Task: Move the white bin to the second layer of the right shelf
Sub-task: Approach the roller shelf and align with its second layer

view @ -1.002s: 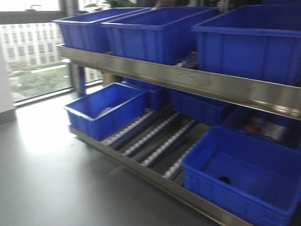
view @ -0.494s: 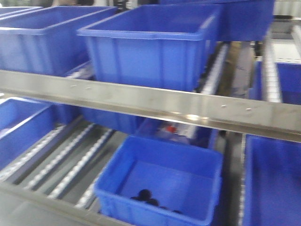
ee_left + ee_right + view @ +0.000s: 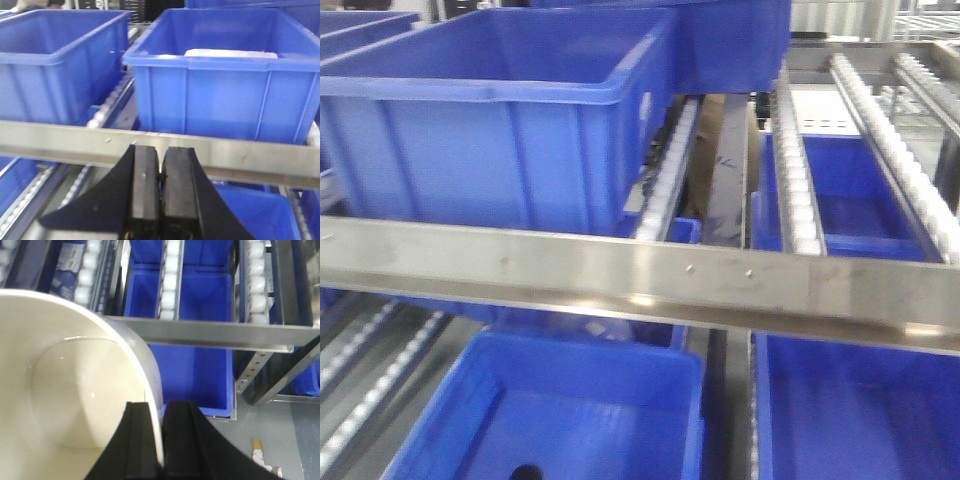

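Right claw [image 3: 161,440] pinching white bin [image 3: 65,385] wall, left claw [image 3: 160,175] empty

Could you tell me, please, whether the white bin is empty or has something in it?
Empty, as far as visible. In the right wrist view the white bin shows only its bare glossy cream inside; the right tool is pinching its rim.

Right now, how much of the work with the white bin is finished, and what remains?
Done: the right gripper is shut on the wall of the white bin, so it is picked up. In hand: the bin hangs in front of the stainless-steel bar, not yet on the white rollers. Left: set it on the rollers and release. The left gripper is shut, empty.
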`<action>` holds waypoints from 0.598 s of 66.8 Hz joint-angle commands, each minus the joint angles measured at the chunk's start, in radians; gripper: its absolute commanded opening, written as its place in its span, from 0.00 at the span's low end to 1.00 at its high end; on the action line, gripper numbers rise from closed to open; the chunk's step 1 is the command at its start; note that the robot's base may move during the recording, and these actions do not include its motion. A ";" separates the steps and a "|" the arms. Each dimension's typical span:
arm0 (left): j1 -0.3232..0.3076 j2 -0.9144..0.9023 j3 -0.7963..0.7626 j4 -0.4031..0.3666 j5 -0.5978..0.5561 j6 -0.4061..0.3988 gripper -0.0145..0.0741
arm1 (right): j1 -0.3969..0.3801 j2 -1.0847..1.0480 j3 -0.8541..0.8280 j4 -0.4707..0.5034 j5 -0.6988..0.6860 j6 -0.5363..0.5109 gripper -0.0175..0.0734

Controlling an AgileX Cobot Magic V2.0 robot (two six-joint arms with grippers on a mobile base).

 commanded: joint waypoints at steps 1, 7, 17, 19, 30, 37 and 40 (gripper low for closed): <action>-0.001 -0.018 0.037 -0.006 -0.087 -0.003 0.26 | -0.006 0.000 -0.030 0.002 -0.087 -0.004 0.25; -0.001 -0.018 0.037 -0.006 -0.087 -0.003 0.26 | -0.006 0.000 -0.030 0.002 -0.087 -0.004 0.25; -0.001 -0.018 0.037 -0.006 -0.087 -0.003 0.26 | -0.006 0.000 -0.030 0.002 -0.087 -0.004 0.25; -0.001 -0.018 0.037 -0.006 -0.087 -0.003 0.26 | -0.006 0.000 -0.030 0.002 -0.087 -0.004 0.25; -0.001 -0.018 0.037 -0.006 -0.087 -0.003 0.26 | -0.006 0.000 -0.030 0.002 -0.087 -0.004 0.25; -0.001 -0.018 0.037 -0.006 -0.087 -0.003 0.26 | -0.006 0.000 -0.030 0.002 -0.087 -0.004 0.25; -0.001 -0.018 0.037 -0.006 -0.087 -0.003 0.26 | -0.006 0.000 -0.030 0.002 -0.087 -0.004 0.25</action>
